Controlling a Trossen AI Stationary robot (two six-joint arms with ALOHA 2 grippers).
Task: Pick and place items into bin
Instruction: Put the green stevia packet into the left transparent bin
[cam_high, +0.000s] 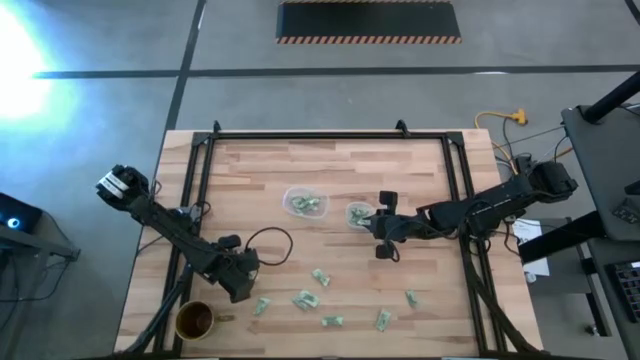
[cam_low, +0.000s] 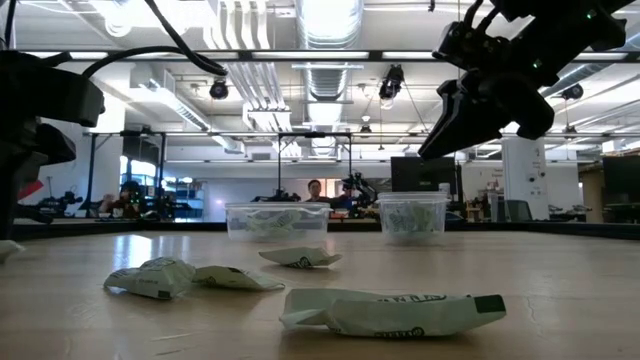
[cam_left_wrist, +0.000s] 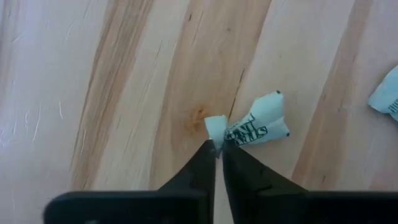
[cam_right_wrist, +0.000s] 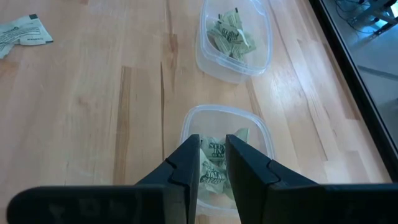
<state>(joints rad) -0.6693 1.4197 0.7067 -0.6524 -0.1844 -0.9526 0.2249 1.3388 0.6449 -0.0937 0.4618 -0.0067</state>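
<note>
Near the table's front edge, the left gripper has its fingers pinched together on one corner of a wrapped item, so lifting slowly should keep that thin hold, while the right gripper, fingers slightly parted and empty, hovers over a bin.

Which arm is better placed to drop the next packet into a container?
Probably left: its tool is shut on a packet at the table's near edge. The right tool hangs empty above a container.
</note>
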